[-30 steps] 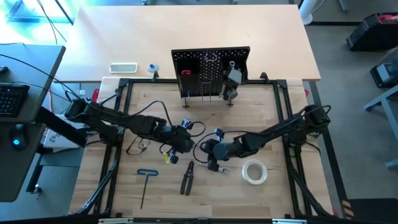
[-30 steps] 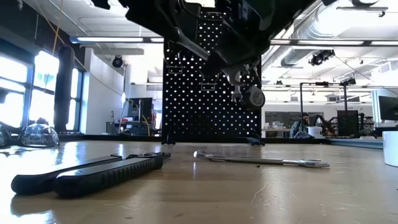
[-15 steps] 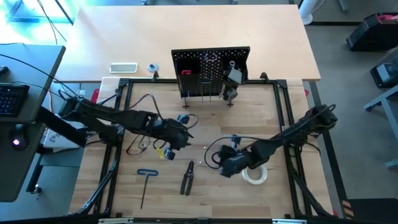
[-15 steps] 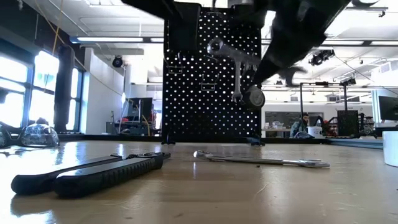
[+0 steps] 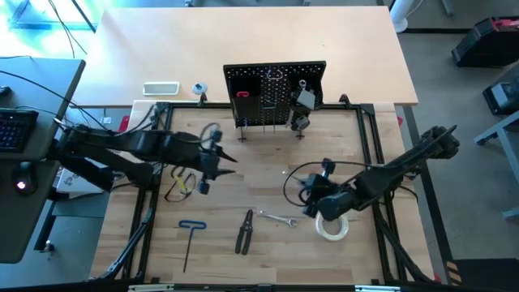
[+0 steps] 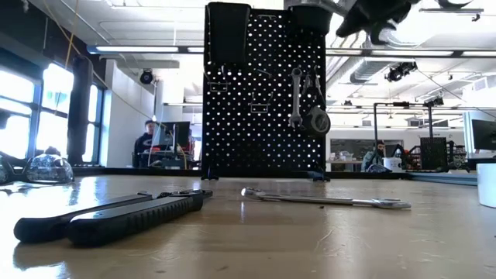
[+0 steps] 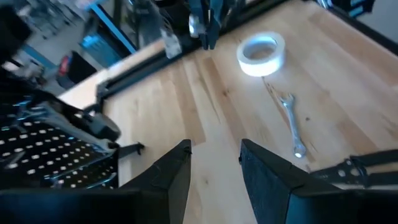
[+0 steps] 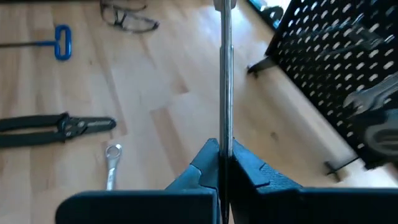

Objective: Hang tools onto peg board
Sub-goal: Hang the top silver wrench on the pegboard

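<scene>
Right gripper (image 8: pixel 222 163) clamped on slim wrench (image 8: pixel 223 68), mid-table | left gripper (image 7: pixel 214 165) parted, empty, near glasses (image 5: pixel 182 184) | peg board (image 5: pixel 274 93) upright at far edge | I'd keep the wrench's ring level with a free hook, approaching slowly.

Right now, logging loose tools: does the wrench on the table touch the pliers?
Apart. In the high view bare wood separates the wrench from the pliers.

Black peg board (image 5: pixel 276 96) stands upright; wrench (image 5: pixel 278 218), pliers (image 5: pixel 244 232), blue hex key (image 5: pixel 189 240), tape roll (image 5: pixel 331 226), apparently glasses (image 5: pixel 183 186) lie flat.
</scene>
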